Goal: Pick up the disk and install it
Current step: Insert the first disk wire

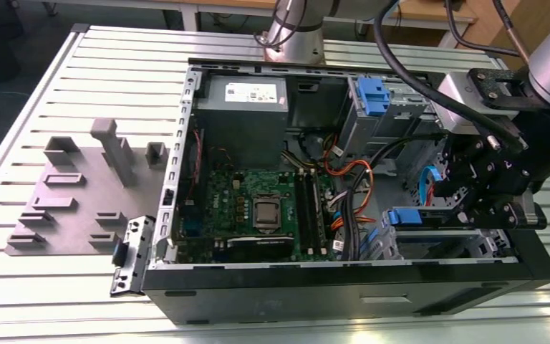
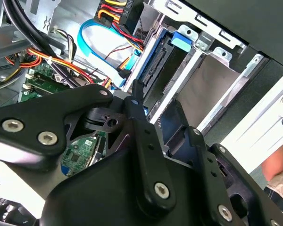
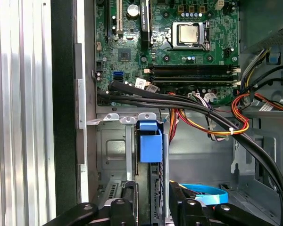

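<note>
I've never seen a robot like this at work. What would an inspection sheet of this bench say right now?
Surface: slatted metal table carrying an open computer case.
Job's things: disk, seen edge-on with its blue tab, sitting in a drive bay of the case.
Clutter: grey fixture plate with blocks beside the case; second blue-tabbed caddy in another cage.
Grippers: gripper right at the disk, inside the case.
Cables: black bundle and orange-yellow wires cross the case near the bay; blue flat cable beside the gripper.
Surroundings: robot base at the table's far side.
</note>
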